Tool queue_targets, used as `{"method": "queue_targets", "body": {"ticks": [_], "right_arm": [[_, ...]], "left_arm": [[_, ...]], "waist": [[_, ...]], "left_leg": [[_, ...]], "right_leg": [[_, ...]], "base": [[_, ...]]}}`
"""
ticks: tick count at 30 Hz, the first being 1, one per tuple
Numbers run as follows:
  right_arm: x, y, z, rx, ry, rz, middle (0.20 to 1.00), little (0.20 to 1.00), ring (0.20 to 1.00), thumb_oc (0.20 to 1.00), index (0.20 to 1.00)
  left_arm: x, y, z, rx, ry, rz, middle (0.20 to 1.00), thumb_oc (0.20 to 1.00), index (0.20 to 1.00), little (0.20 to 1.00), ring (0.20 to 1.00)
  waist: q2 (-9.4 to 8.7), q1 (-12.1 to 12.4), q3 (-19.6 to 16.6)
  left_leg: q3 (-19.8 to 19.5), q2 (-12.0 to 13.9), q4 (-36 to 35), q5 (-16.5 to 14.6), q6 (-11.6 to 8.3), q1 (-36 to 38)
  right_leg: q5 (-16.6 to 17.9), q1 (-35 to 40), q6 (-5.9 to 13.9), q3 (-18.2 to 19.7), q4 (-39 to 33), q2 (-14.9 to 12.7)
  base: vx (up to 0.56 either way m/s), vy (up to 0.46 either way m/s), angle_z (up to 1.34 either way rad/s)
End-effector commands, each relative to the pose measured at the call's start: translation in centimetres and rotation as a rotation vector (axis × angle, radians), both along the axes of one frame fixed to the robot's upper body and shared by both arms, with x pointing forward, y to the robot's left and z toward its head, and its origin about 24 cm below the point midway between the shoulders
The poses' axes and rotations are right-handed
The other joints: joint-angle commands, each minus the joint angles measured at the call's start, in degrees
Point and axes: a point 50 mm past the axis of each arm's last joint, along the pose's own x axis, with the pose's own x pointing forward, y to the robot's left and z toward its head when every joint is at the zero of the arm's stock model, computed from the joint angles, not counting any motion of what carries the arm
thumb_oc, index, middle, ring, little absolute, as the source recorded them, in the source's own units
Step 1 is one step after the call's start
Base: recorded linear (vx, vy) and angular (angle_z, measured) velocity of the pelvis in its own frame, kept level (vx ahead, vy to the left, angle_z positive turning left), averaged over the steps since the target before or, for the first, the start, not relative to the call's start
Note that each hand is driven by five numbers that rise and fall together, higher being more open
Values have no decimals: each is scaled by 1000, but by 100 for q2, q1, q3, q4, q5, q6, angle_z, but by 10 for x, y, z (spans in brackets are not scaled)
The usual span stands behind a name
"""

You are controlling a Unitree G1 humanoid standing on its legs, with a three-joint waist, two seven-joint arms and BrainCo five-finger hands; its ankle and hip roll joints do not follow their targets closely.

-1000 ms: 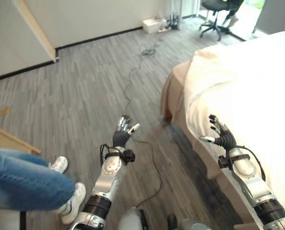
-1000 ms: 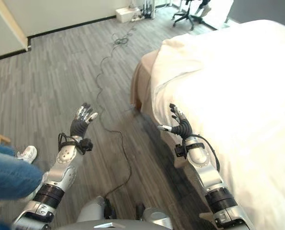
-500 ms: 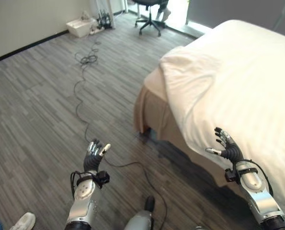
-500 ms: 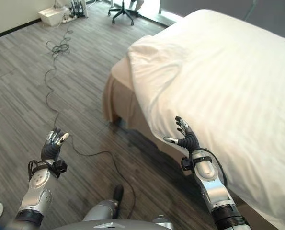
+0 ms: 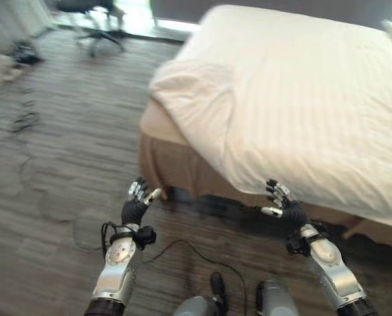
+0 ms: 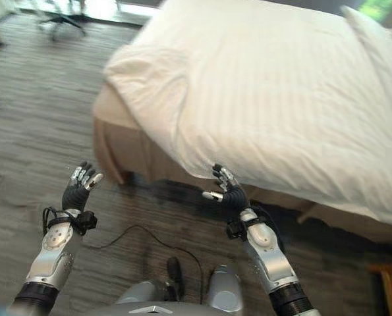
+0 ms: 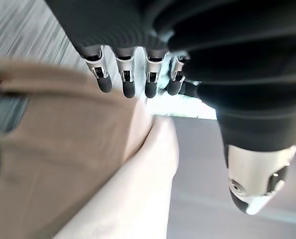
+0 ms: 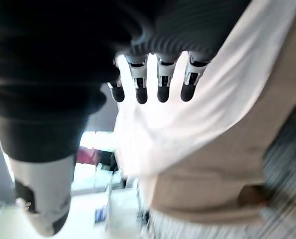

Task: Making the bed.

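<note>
white striped duvet (image 6: 275, 85) drapes over the bed's near corner above a tan bed skirt (image 5: 182, 168), a pillow (image 6: 373, 39) visible at the far end, right hand (image 6: 227, 191) open and empty just below its hem, left hand (image 5: 138, 203) open over grey plank floor (image 5: 44, 164), office chair (image 5: 93, 20) beyond.

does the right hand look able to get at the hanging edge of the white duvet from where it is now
Probably yes. The right hand hovers open just below the hanging edge of the white duvet, at the side of the bed with its tan skirt. Nothing lies between them, though it is not touching yet.
</note>
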Motion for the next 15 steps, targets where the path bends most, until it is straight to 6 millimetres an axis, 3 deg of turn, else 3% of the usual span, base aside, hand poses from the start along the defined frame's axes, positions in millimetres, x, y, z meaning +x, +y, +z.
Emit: {"method": "queue_targets", "body": {"ticks": [1, 3, 4, 5, 8, 10, 11, 12, 13, 15], "right_arm": [[8, 1, 28, -9, -144, 56, 1000, 1000, 1000, 1000, 1000], [8, 1, 27, -12, -139, 60, 1000, 1000, 1000, 1000, 1000], [9, 0, 28, -2, -141, 52, 1000, 1000, 1000, 1000, 1000], [9, 0, 28, -2, -141, 52, 1000, 1000, 1000, 1000, 1000], [10, -2, 24, 9, -118, 47, 1000, 1000, 1000, 1000, 1000], [13, -2, 28, -26, -128, 73, 1000, 1000, 1000, 1000, 1000], [13, -2, 28, -27, -127, 73, 1000, 1000, 1000, 1000, 1000], [11, -2, 31, -30, -136, 87, 1000, 1000, 1000, 1000, 1000], [10, -3, 30, -36, -134, 88, 1000, 1000, 1000, 1000, 1000], [10, -5, 26, -52, -115, 85, 1000, 1000, 1000, 1000, 1000]], "left_arm": [[14, -29, 18, -46, -127, -117, 1000, 1000, 1000, 1000, 1000], [13, -32, 16, -63, -124, -121, 1000, 1000, 1000, 1000, 1000], [10, -41, 14, -120, -124, -156, 1000, 1000, 1000, 1000, 1000], [10, -41, 14, -120, -124, -156, 1000, 1000, 1000, 1000, 1000], [12, -51, 12, -131, -113, -200, 1000, 1000, 1000, 1000, 1000], [10, -54, 11, -170, -111, -191, 1000, 1000, 1000, 1000, 1000], [10, -54, 10, -170, -111, -191, 1000, 1000, 1000, 1000, 1000], [5, -51, 6, -171, -90, -180, 1000, 1000, 1000, 1000, 1000], [1, -48, 3, -165, -73, -170, 1000, 1000, 1000, 1000, 1000], [-1, -43, 1, -156, -67, -144, 1000, 1000, 1000, 1000, 1000]], "waist": [[169, -298, -303], [161, -264, -324], [95, -221, -312], [100, -221, -307], [51, -193, -107], [62, -95, 40], [64, -98, 38], [49, -74, 11], [56, -14, 4], [127, 20, -51]], "left_leg": [[-129, 522, -1315, 710, -646, 812], [-85, 546, -1307, 712, -672, 835], [9, 670, -674, 661, -794, 718], [4, 684, -617, 631, -801, 695], [-31, 864, 818, 926, -1033, 56], [-376, 946, 1304, 1269, -1179, -342], [-379, 947, 1308, 1266, -1181, -342], [-506, 1317, 1033, 1395, -1173, -360], [-739, 1446, 799, 1379, -1156, -239], [-1202, 1559, 372, 1603, -1220, -67]], "right_leg": [[414, 1124, -402, -283, -2033, 365], [429, 1224, -427, -242, -2200, 415], [388, 1454, -525, -175, -2417, 496], [390, 1459, -531, -176, -2420, 505], [335, 1547, -684, -227, -2321, 444], [259, 1676, -714, -165, -2307, 309], [257, 1680, -714, -167, -2308, 310], [240, 1732, -618, -71, -2321, 138], [189, 1773, -549, 46, -2288, 45], [192, 1680, -435, 222, -2174, -103]], "base": [[69, -62, -75], [113, -121, -26], [142, -159, 0], [98, -200, 2], [-23, -75, 4], [13, 27, 18], [127, 159, -39], [169, 202, -48], [212, 271, -53], [130, 220, -39]]}}
